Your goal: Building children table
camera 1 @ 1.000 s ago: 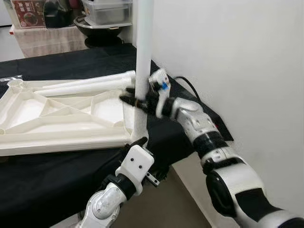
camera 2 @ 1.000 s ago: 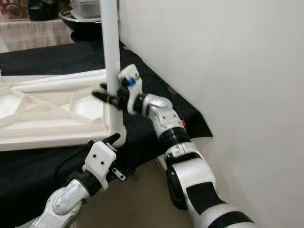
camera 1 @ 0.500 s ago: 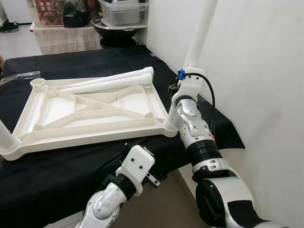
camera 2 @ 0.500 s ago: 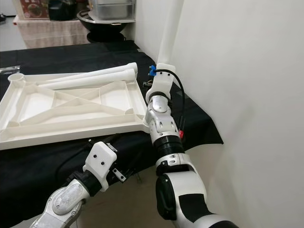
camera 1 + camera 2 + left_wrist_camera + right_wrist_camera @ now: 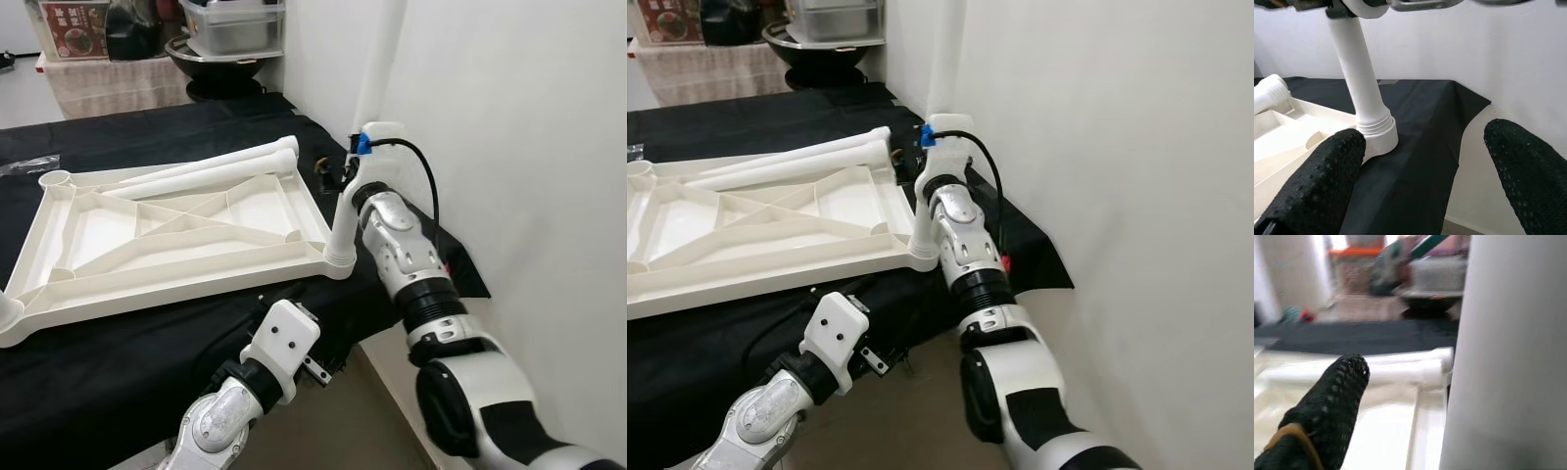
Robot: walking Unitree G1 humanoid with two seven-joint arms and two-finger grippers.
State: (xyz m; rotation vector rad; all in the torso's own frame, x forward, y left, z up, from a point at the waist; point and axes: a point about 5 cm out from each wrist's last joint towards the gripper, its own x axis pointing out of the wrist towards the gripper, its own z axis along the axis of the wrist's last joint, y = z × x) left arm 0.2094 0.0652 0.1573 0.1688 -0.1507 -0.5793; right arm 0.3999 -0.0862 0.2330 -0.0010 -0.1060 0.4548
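Note:
The white plastic table top (image 5: 176, 284) lies upside down on a black-covered table. A white leg (image 5: 345, 211) stands in its near right corner socket and leans slightly toward the wall. My right gripper (image 5: 335, 176) is at this leg about a third of the way up. It is open, and one black finger (image 5: 1327, 416) stands apart from the leg (image 5: 1508, 352). My left gripper (image 5: 1425, 161) is just in front of the table top's near edge, open and empty, facing the leg's base (image 5: 1376, 137). Two loose legs (image 5: 216, 168) lie along the far rim.
A white wall (image 5: 529, 147) runs close along the right of the table. A black cable (image 5: 423, 186) loops off my right wrist. A metal bowl and tub (image 5: 225, 44) sit on a shelf behind. Another leg's base (image 5: 8, 311) stands at the near left corner.
The view has shifted. The corner leg leans less toward the wall than half a second ago, and my right gripper stays beside it. The left arm has not moved.

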